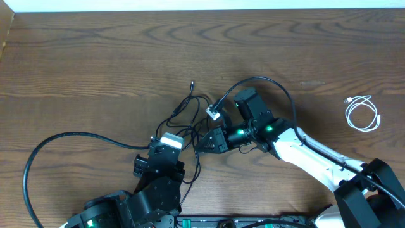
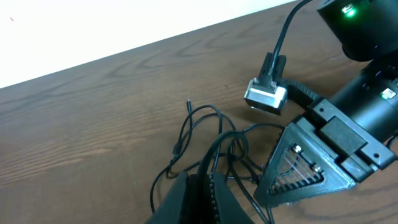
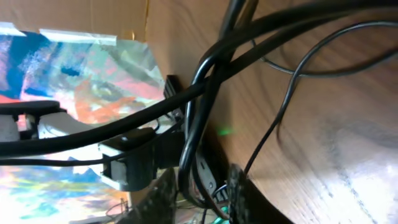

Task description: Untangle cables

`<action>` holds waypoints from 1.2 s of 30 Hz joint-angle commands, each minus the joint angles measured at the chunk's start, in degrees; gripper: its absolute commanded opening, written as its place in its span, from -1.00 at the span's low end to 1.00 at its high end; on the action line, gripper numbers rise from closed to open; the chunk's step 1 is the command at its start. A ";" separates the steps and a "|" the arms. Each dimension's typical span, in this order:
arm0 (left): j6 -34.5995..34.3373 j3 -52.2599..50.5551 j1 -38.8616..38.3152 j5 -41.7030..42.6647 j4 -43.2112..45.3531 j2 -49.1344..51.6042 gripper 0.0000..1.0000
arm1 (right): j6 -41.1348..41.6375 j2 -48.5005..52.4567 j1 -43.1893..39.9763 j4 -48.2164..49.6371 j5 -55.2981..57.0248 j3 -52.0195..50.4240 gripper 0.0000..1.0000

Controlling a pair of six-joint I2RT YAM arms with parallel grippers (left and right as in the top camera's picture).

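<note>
The cables (image 1: 190, 123) lie as a loose knot near the middle of the tabletop (image 1: 95, 63), between the two arms. The thick black lead (image 1: 278, 88) that arcs over the right arm and ends at a silver block is that arm's own camera cable. The knotted cables are thin black wires (image 2: 186, 134) looping and crossing over one another, one with a small plug end (image 1: 192, 83) pointing away from the robot. The left tool (image 2: 202, 199) is clenched on a black strand of the cables. The right tool (image 3: 202, 193) has a thick black strand running between its fingers (image 3: 242, 193); whether it pinches cannot be told. The tabletop is dark brown wood grain, with a pale wall (image 2: 93, 31) along its far edge. Well apart at the right lies a small coiled white cord (image 1: 362, 113).
</note>
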 commanded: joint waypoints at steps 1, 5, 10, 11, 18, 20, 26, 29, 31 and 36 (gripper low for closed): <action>-0.96 0.59 0.20 -1.79 -0.74 -0.15 -0.85 | 0.66 0.17 0.20 0.11 0.94 0.11 -0.55; -0.96 0.59 0.20 -1.79 -0.90 -0.15 -0.85 | 0.66 0.17 0.20 0.09 2.25 0.11 -0.54; -0.96 0.59 0.20 -1.79 -0.90 -0.15 -0.85 | 1.81 0.17 0.70 0.04 6.91 0.09 -0.55; -0.96 0.59 0.20 -1.79 -0.90 -0.15 -0.85 | 1.97 0.17 0.87 0.07 8.22 0.11 -0.55; -0.98 0.59 0.20 -1.77 -0.90 -0.15 -0.85 | 3.41 0.17 3.34 0.11 20.20 0.09 -0.67; -0.98 0.59 0.20 -1.77 -0.90 -0.15 -0.85 | 3.63 0.17 4.55 0.20 25.03 0.11 -0.73; -1.18 0.59 0.20 -1.77 -0.87 -0.15 -0.85 | 3.61 0.17 9.38 0.42 37.29 0.09 -0.53; -1.14 0.59 0.20 -2.14 -1.11 -0.15 -0.85 | 3.63 0.17 10.16 -1.38 40.94 0.09 -0.98; -1.20 0.59 0.20 -4.46 -2.47 -0.17 -0.85 | 3.61 0.17 9.68 -3.37 42.12 0.11 -0.98; -10.91 0.61 0.20 -15.80 -9.79 -0.20 -0.85 | 3.17 0.17 6.88 -13.77 47.65 0.09 -0.98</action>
